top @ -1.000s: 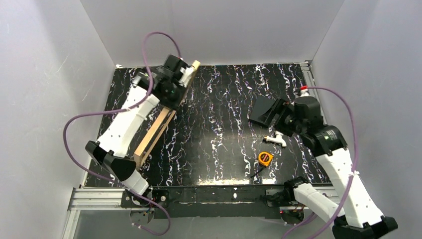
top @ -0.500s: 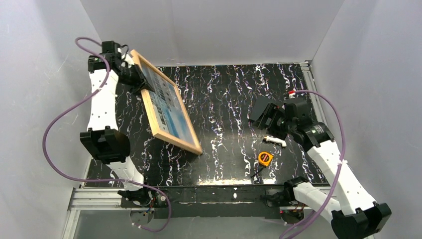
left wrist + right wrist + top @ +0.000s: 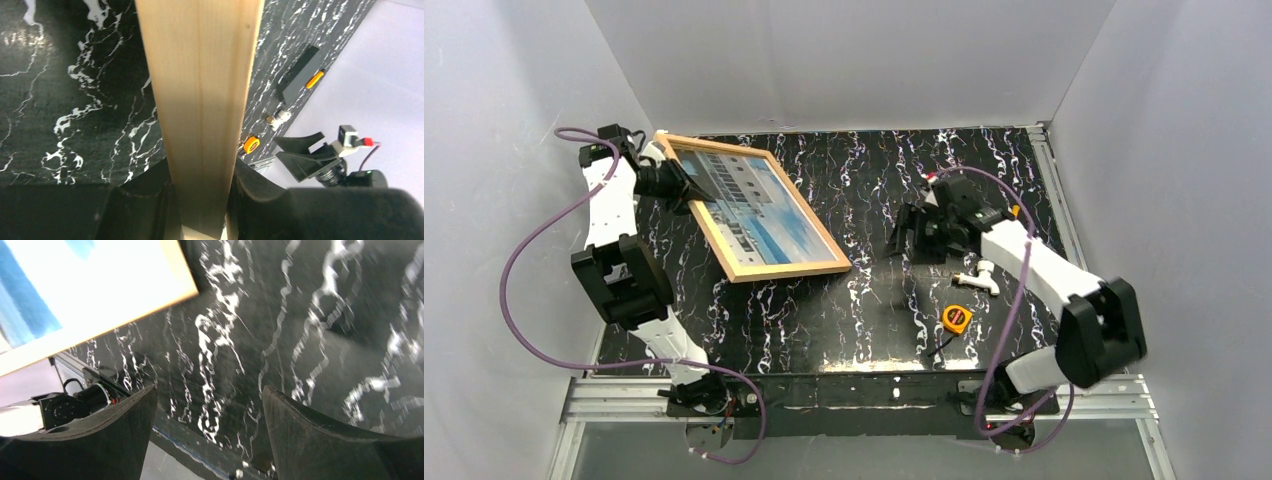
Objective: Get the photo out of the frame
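Fingers of the left gripper [image 3: 200, 202] are clamped on one light-wood strip of the frame [image 3: 789, 271], at its far-left side. The photo [image 3: 759, 208], blue sky and a pale building, sits inside the frame, face up towards the top camera. The frame is tilted over the left half of the table; I cannot tell whether its near corner touches the surface.

The right gripper [image 3: 210, 432] hangs with its jaws wide apart and nothing between them, just right of the frame's near corner and low above the table.

The table [image 3: 864, 330] is black with white marble-like veins. Plain pale walls close it in on three sides, and an aluminium rail [image 3: 614, 398] runs along the near edge.

Counted:
- two arms
- one frame with one photo
- one orange tape measure [image 3: 957, 319]
- one small white fitting [image 3: 977, 281]
- one dark block [image 3: 299, 76], with an orange piece beside it, by the far wall in the left wrist view

A second ago the frame stood edge-on to the top camera. Half a second ago it hung steeply, with its low corner closer to the near edge. Now it lies flatter and is turned. The right gripper has reached left, towards the frame. The tape measure and the fitting have stayed put.
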`<state>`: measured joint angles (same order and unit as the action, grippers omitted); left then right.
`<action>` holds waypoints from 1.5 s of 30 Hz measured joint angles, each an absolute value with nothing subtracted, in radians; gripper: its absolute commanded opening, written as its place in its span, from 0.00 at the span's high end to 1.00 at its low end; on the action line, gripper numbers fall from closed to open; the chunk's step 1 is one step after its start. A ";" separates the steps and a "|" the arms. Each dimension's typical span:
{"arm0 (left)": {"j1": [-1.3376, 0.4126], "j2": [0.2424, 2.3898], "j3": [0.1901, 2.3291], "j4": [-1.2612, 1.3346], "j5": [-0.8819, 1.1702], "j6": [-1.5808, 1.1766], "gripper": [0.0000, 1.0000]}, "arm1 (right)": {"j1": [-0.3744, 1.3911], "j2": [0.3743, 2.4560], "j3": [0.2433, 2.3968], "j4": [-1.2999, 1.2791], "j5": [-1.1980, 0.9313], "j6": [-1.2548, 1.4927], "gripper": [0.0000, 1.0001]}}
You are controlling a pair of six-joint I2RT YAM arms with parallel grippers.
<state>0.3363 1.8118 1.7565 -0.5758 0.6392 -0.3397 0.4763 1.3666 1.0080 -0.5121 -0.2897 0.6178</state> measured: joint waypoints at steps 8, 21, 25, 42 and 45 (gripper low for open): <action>0.350 1.822 1.716 -0.644 0.515 -0.269 1.00 | 0.504 1.695 1.230 -0.380 -0.442 0.534 0.15; 0.350 1.935 1.739 -0.705 0.216 -0.185 0.91 | 0.519 2.014 1.465 -0.271 -0.535 0.440 0.15; 0.349 1.945 1.749 -0.724 0.141 -0.187 0.71 | 0.527 2.028 1.465 -0.264 -0.548 0.440 0.15; 0.316 1.865 1.766 -0.765 0.122 -0.215 1.00 | 0.550 1.897 1.376 -0.303 -0.493 0.442 0.14; 0.304 1.824 1.745 -0.738 0.143 -0.230 1.00 | 0.548 1.836 1.354 -0.308 -0.489 0.442 0.14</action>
<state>0.3038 1.8236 1.7451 -0.7376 0.1432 -0.2298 0.5480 1.8362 1.3540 -0.3084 -0.4889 0.4419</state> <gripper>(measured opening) 0.290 0.853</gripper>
